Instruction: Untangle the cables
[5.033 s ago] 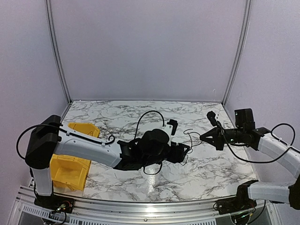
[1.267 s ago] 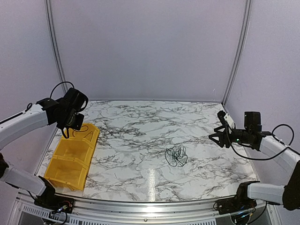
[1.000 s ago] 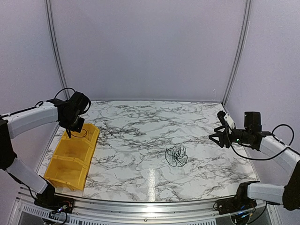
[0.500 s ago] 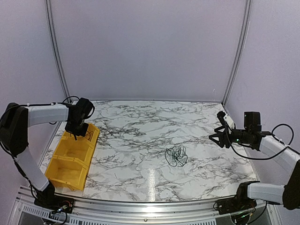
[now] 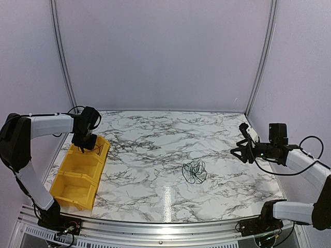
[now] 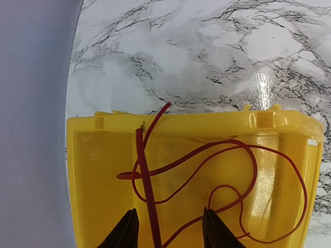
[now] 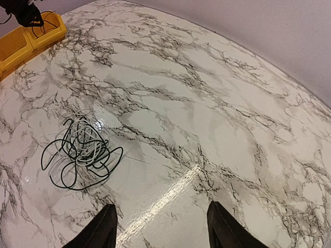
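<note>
Knotted cables (image 5: 194, 172) on a marble bench (image 5: 155, 134), pale lilac walls (image 5: 165, 51) around.
Top view: the cables lie clumped right of the bench's middle; the left pincer (image 5: 83, 147) hangs over a yellow bin's (image 5: 72, 181) far end, and the right pincer (image 5: 235, 151) hovers well right of the clump. Left wrist: pincer parted, clamping nothing, with a red wire (image 6: 207, 155) looped in the bin. Right wrist: pincer spread wide, empty, cables ahead-left.

Red cable (image 6: 149, 196) — lower end cut off.
</note>
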You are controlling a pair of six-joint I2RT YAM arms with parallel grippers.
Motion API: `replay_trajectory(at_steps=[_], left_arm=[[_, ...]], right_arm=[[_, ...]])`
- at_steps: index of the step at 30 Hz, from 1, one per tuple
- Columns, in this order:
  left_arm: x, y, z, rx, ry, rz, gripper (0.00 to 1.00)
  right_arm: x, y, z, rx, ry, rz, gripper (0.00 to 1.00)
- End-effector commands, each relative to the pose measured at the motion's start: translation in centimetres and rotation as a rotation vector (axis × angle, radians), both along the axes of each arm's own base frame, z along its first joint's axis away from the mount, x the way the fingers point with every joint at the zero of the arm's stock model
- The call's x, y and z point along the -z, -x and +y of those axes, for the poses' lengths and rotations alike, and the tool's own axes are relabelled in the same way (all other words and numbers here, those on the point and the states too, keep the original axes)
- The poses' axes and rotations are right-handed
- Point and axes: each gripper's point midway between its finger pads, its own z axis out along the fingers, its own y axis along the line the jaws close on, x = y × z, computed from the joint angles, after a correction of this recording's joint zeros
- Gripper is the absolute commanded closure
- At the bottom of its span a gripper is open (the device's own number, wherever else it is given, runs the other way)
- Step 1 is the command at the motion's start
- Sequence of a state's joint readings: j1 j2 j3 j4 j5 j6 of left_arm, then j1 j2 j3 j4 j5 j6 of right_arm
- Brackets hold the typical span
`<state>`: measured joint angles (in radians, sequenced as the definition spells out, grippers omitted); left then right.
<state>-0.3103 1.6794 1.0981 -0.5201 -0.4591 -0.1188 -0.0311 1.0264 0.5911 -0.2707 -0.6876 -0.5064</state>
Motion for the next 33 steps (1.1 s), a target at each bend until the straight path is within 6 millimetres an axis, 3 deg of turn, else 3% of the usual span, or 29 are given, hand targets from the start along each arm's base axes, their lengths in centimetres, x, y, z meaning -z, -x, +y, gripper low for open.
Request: replay_trajectory(at_steps=[1, 8, 14, 17, 24, 28, 33], left_arm=[[-2.4, -0.1, 0.0, 0.011, 0.029, -0.086, 0.53], [-6.1, 0.2, -1.3, 0.06, 0.137, -0.221, 0.41], [-10.7, 1.6, -2.6, 0.135, 0.255, -0.433, 0.27], [-12.8, 2.4, -4.1, 0.213, 0.32, -0.538, 0.22], [-16.5, 4.7, -8.1, 0.407, 0.415, -0.687, 0.23], [-16.8, 7.0, -11.8, 0.591, 0.462, -0.692, 0.29], [-16.7, 9.1, -15.6, 0.681, 0.509, -0.663, 0.33]], right_arm=[[-1.0, -0.6, -0.3, 0.013, 0.01, -0.024, 0.4], [-1.4, -0.5, -0.3, 0.008, 0.007, -0.033, 0.4], [-1.2, -0.4, -0.5, 0.01, 0.012, -0.036, 0.4], [-1.3, -0.3, -0.8, 0.015, 0.008, -0.037, 0.4], [-1.4, -0.1, -0.9, 0.012, -0.001, -0.045, 0.4], [-1.7, 0.1, -0.8, 0.003, -0.006, -0.052, 0.4], [-2.5, 0.5, -0.4, -0.023, -0.021, -0.078, 0.4]])
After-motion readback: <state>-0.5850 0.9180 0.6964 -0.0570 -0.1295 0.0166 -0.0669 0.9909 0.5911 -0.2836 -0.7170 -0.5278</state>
